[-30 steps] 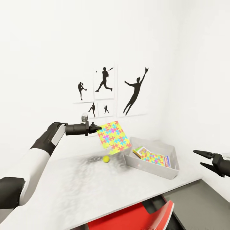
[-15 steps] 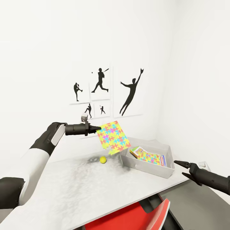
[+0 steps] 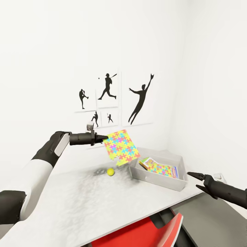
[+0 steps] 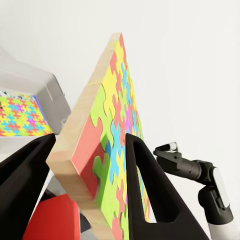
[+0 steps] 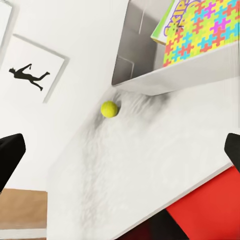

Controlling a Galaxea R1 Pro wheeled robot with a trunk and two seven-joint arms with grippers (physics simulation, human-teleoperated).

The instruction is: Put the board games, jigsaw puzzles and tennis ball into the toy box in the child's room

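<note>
We have 1 puzzle (image 3: 164, 169) and game boxes (image 3: 148, 162) in the toy box (image 3: 156, 180), our left claw (image 3: 104, 139) grasping puzzle 2 (image 3: 121, 147) near it, the ball (image 3: 110, 172) left on the table (image 3: 85, 202), and our right claw (image 3: 193, 180) released.

Hardly any lettering can be read. In the right wrist view, the green-and-yellow printed game box (image 5: 176, 14) lying in the light-grey tray-like bin (image 5: 131, 55) shows part of a purple word at its exposed corner, seemingly beginning "SKI", the rest hidden under a multicoloured puzzle sheet (image 5: 200, 31). In the head view the same box (image 3: 148, 162) carries print too small to make out.
</note>
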